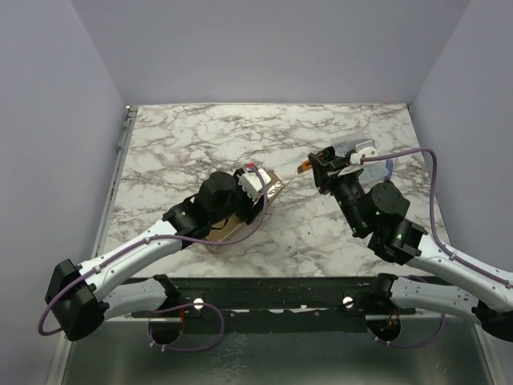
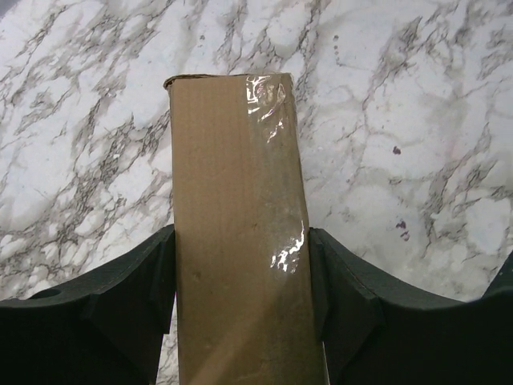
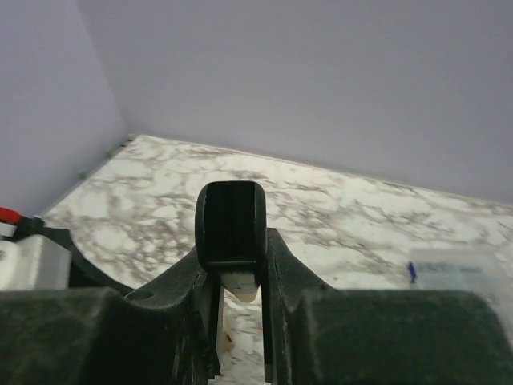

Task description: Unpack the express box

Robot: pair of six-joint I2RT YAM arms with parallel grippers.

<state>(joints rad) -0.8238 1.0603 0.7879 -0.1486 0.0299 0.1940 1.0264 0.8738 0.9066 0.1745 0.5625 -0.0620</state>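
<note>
Two white-shelled arms with black joints and looping purple cables.

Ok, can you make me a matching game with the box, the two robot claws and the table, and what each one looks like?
Things: 1 express box; 2 left gripper; 3 right gripper; 4 table.
Clues: A white and grey marble; B shut, away from the box; C brown cardboard; D clamped on the box.
Pairs: 1-C, 2-D, 3-B, 4-A.
</note>
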